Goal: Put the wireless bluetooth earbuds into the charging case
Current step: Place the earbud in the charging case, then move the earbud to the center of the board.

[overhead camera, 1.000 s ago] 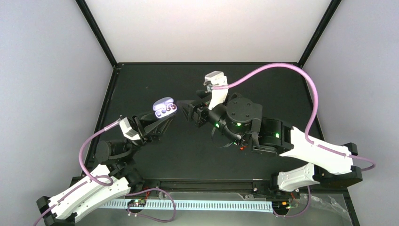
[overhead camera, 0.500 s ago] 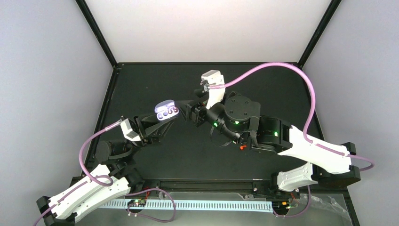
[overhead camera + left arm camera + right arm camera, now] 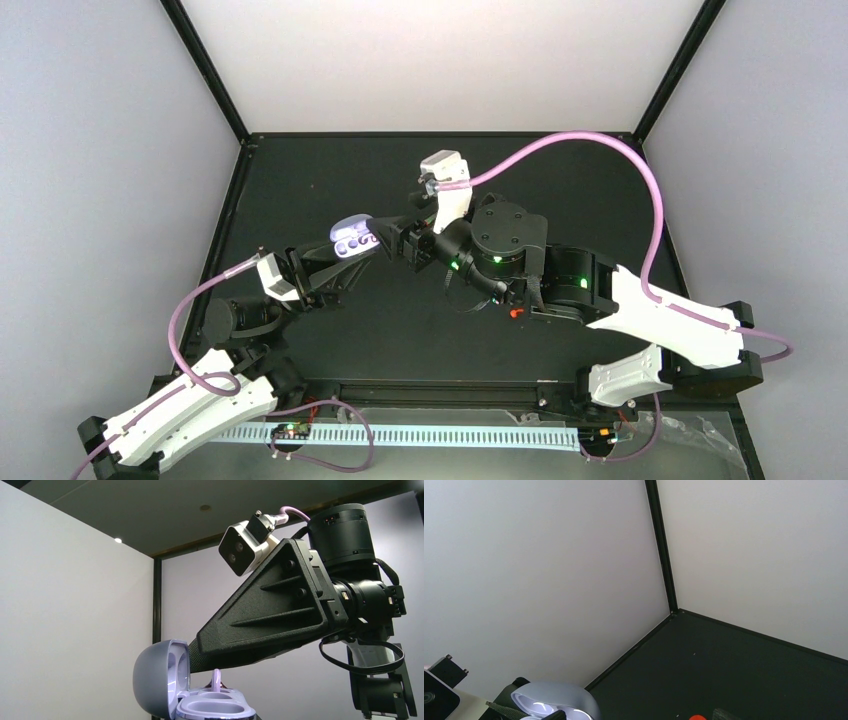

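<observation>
The charging case (image 3: 350, 237), pale lavender with its lid open, is held up above the table by my left gripper (image 3: 343, 252), which is shut on its lower half. In the left wrist view the case (image 3: 200, 707) fills the bottom edge. One earbud (image 3: 216, 679) stands upright in the far well, and the near well looks hollow. My right gripper (image 3: 381, 238) is open right beside the case, and one black finger (image 3: 260, 625) reaches over it. In the right wrist view the lid (image 3: 559, 695) sits by the left fingertip (image 3: 555, 714). A second earbud is not visible.
The black table (image 3: 560, 190) is walled by pale panels with black corner posts (image 3: 661, 545). A purple cable (image 3: 600, 140) arcs over the right arm. A small red bit (image 3: 697, 718) shows at the bottom edge of the right wrist view.
My right gripper has moved left until its fingertips reach the case. The left gripper has shifted the case slightly towards it and keeps hold.
</observation>
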Available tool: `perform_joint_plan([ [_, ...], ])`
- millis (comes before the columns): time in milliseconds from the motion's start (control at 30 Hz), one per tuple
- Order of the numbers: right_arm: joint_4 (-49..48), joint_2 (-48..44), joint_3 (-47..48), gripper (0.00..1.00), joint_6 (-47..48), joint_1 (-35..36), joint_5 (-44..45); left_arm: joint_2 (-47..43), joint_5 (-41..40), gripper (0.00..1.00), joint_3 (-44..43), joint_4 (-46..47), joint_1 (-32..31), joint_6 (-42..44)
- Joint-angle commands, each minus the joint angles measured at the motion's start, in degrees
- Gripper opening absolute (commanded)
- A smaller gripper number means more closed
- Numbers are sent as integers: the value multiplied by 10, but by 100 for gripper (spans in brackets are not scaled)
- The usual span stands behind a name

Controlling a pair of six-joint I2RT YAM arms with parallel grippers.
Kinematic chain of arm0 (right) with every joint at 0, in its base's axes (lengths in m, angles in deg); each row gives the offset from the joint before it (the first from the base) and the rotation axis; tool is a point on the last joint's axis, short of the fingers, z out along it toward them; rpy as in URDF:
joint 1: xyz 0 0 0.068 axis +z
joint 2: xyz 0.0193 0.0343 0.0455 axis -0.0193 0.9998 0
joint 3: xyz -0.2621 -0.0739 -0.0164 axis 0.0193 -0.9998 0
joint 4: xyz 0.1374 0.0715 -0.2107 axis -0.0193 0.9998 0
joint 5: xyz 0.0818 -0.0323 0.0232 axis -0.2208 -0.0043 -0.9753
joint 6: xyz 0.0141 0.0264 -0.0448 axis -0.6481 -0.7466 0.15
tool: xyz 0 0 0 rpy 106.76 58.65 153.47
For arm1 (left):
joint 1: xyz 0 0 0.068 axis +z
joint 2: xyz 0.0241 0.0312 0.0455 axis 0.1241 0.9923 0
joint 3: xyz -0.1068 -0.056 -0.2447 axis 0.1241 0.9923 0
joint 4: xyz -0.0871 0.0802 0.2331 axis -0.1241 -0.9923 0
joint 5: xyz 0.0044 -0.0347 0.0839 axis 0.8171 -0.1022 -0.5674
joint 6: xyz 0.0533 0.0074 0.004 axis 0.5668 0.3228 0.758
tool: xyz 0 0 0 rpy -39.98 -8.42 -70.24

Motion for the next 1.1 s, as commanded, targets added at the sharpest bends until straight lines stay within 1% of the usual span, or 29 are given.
perform_joint_plan([
  [0,18,1,12,75,0,-3,-6,0,6,2,-10,19,-1,-6],
  [133,19,-22,1,76,7,-3,12,-12,-3,2,-8,1,-1,-6],
  [233,8,-74,-46,76,16,-13,44,-45,-12,1,2,-37,-1,-2],
  [300,13,-108,-86,76,-3,-47,33,-76,-11,1,7,-78,-1,-1],
  [400,5,-151,-180,76,-50,-134,-26,-127,-6,2,15,-138,-2,-11],
  [533,-49,-163,-302,76,-89,-236,-105,-191,-8,1,22,-221,-2,-19],
  [633,-100,-122,-362,75,-122,-300,-167,-234,-34,1,31,-263,-1,-18],
  [733,-145,-50,-379,74,-146,-339,-196,-267,-55,1,40,-279,-2,-15],
  [933,-193,101,-349,66,-211,-410,-229,-277,-61,2,40,-294,-2,-4],
  [1067,-179,204,-291,62,-240,-449,-242,-265,-55,2,42,-286,-2,0],
])
